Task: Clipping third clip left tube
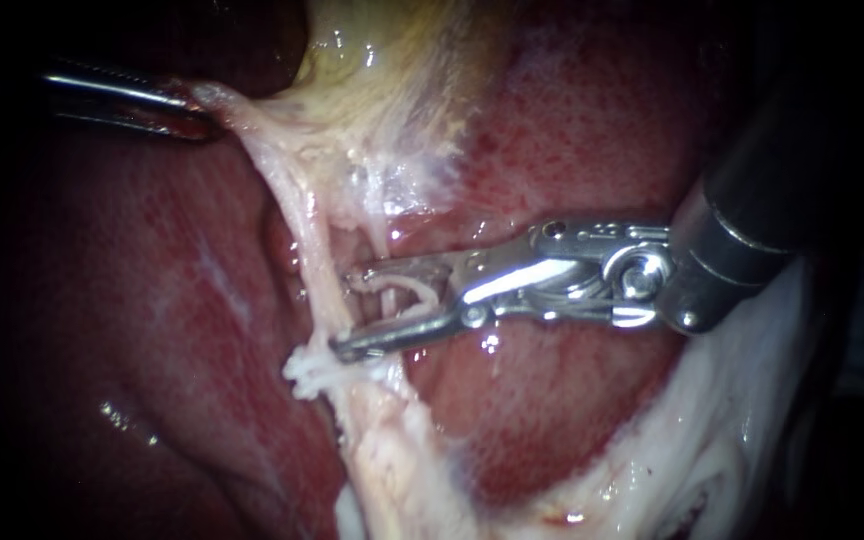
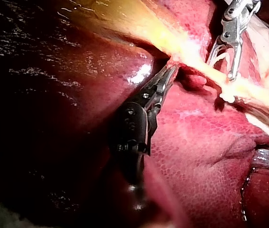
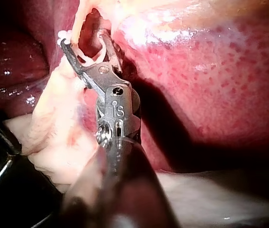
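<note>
Counting two instruments and one tube, pale, stringy, wet, it ran down the centre beside red liver, right instrument had jaws spread at it, left instrument pinched pale tissue far left.

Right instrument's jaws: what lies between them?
A pale strand crosses the gap between the right instrument's open jaws, with liver behind. Whether a clip sits there cannot be seen.

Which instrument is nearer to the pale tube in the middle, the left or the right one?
Right. The right instrument has its open jaws at the pale tube. The left instrument is shut on pale tissue far along the stretched band, well away.
</note>
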